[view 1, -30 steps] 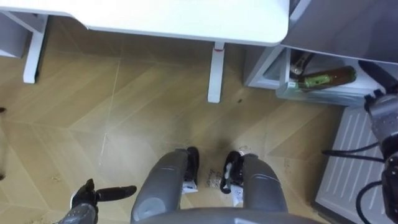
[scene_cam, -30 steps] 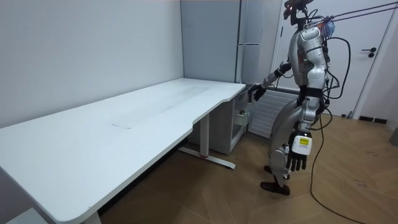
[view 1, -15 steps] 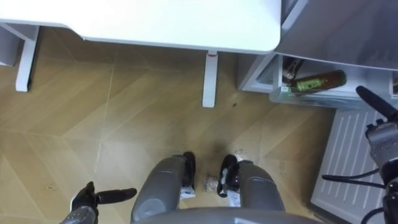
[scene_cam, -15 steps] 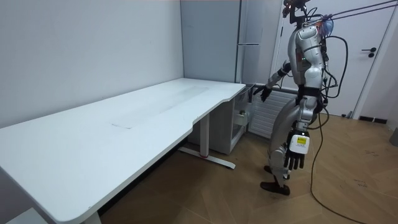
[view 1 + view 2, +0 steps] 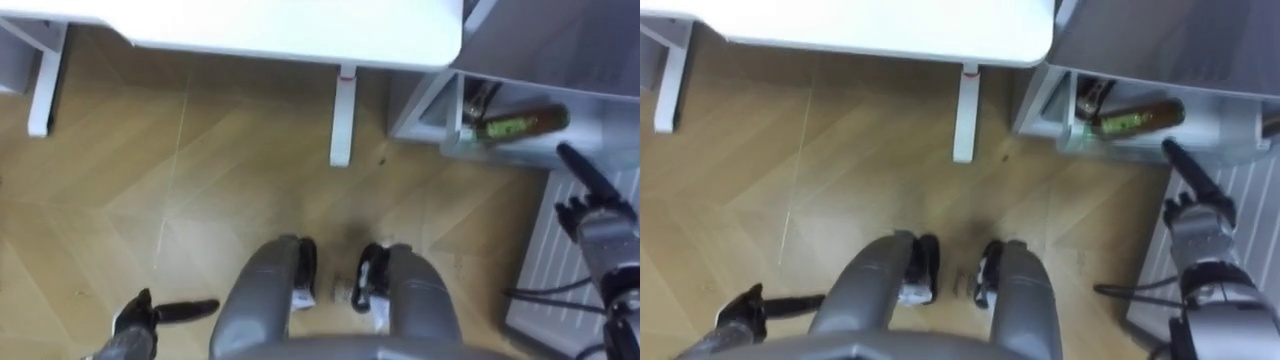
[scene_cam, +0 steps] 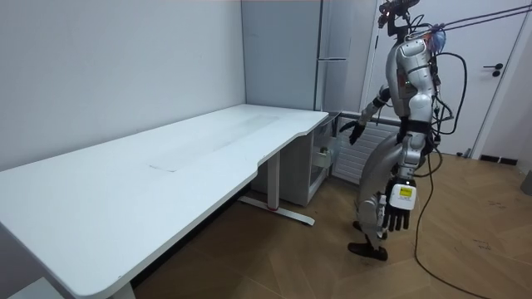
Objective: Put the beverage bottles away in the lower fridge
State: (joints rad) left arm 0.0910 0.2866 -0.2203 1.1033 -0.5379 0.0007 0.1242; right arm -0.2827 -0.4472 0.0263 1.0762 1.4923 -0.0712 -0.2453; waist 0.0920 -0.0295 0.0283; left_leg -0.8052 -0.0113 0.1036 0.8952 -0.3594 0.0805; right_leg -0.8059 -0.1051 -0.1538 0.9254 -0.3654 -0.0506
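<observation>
Bottle (image 5: 520, 125) lies on its side inside lower fridge (image 5: 428, 108), in neither hand. Right hand (image 5: 592, 212) empty, fingers straight, above open door (image 5: 555, 255). Left hand (image 5: 135, 322) relaxed, low at side. Placing looks done; next likely pushing door shut.

You have a long white table (image 6: 166, 162) running from the lower left of the room view toward its centre, set against a pale grey wall (image 6: 108, 58). In the left eye view its edge runs along the top of the frame, with one white leg (image 5: 343, 115) at upper centre, a small red mark (image 5: 347, 72) near its top, and a second leg (image 5: 40, 80) at upper left. Wooden herringbone flooring (image 5: 170, 200) lies beneath. At the room view's right edge stands a white door (image 6: 503, 100) with a dark handle (image 6: 496, 71).
</observation>
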